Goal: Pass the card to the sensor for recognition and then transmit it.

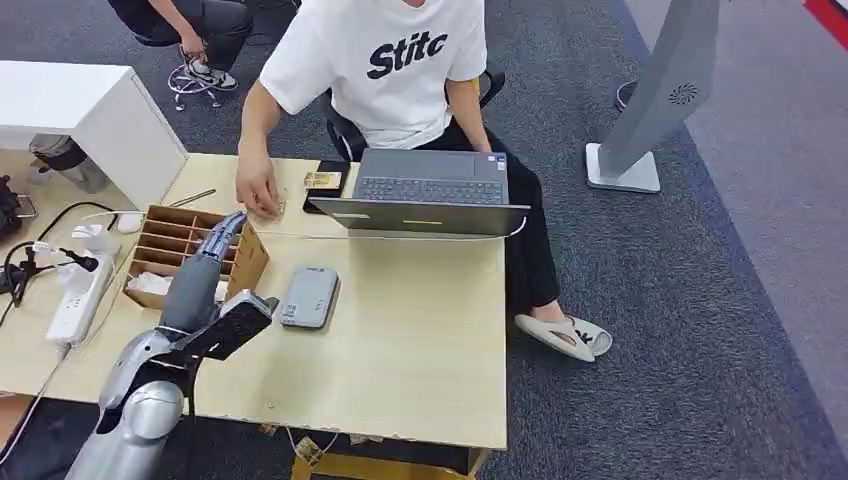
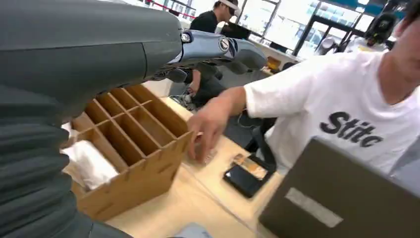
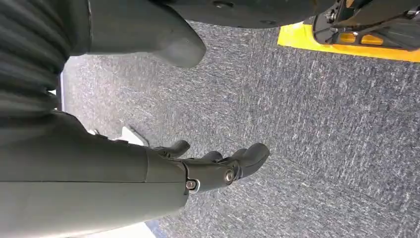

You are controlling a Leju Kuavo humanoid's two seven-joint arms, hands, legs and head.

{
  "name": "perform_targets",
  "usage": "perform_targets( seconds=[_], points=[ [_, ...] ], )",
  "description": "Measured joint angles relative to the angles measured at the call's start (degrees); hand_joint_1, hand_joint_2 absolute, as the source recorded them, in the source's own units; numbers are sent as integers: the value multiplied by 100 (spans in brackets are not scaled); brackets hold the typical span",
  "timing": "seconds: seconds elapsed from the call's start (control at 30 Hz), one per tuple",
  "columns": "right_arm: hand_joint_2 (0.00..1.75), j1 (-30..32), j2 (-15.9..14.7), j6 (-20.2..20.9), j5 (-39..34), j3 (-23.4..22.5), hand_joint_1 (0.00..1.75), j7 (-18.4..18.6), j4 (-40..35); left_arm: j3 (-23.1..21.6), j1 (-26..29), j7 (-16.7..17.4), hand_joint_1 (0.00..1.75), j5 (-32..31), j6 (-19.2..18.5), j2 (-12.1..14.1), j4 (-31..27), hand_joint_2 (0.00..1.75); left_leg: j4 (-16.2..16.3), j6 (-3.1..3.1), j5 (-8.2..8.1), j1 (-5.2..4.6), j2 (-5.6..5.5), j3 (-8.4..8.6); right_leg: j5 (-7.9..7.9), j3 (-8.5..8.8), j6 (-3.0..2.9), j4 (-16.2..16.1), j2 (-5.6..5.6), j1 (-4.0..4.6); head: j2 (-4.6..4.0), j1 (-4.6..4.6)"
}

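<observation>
The left hand (image 1: 222, 243) reaches out over the wooden box (image 1: 190, 254) with slots, and its fingers (image 2: 218, 47) are stretched out straight and hold nothing. The hand hangs above the far side of the box, pointing toward the person in the white shirt (image 1: 385, 60). Just past the fingertips, beyond the box, the person's hand (image 1: 258, 192) presses down on something small and flat on the table (image 1: 420, 340), which looks like the card (image 1: 274, 208). It is partly hidden under that hand, so I cannot tell which way its long side runs. So the card lies straight ahead of the left hand, a little farther from the robot than the box. A white thing (image 2: 91, 163) lies in one slot of the box. Near the box, on the side closer to the laptop (image 1: 425, 200), lies a flat grey sensor (image 1: 309, 296), closer to the robot than the card. A dark phone with a small picture card (image 1: 325, 183) lies beyond the box too, next to the laptop. The right hand (image 3: 218, 166) hangs down over the grey carpet (image 3: 322, 148), far from the box, with its fingers a bit curled and nothing in them. The left hand is much nearer to the card, so I think it should take it.
</observation>
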Motion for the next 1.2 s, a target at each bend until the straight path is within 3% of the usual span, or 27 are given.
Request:
perform_targets(
  seconds=[0.17,0.3,0.47,0.9,1.2],
  points=[
    [175,0,0,7,-33,0,0,-22,0,87,237,201,0,-697,-96,328,-111,175,0,0,0,0,-4,0,0,1,0,0,-5,0,2,0],
    [175,0,4,15,-57,0,0,-52,0,85,309,428,0,-1796,341,483,-142,175,1,0,0,0,-4,0,0,0,0,-1,-4,0,2,0],
    [175,-3,7,17,-94,-2,0,-41,0,76,309,507,0,-1934,256,540,-144,175,1,0,0,-1,-6,1,1,1,0,-1,-4,0,2,-2],
    [175,-10,7,30,-175,-2,0,55,0,6,275,863,0,-2030,-527,826,24,175,1,0,0,0,-6,1,0,-1,0,-1,-4,0,2,-2],
    [175,-13,7,70,-186,-2,0,57,2,-72,246,1272,0,-2611,-533,1001,398,175,1,0,0,0,-6,0,0,-1,0,-2,-5,0,2,0]
  ],
)
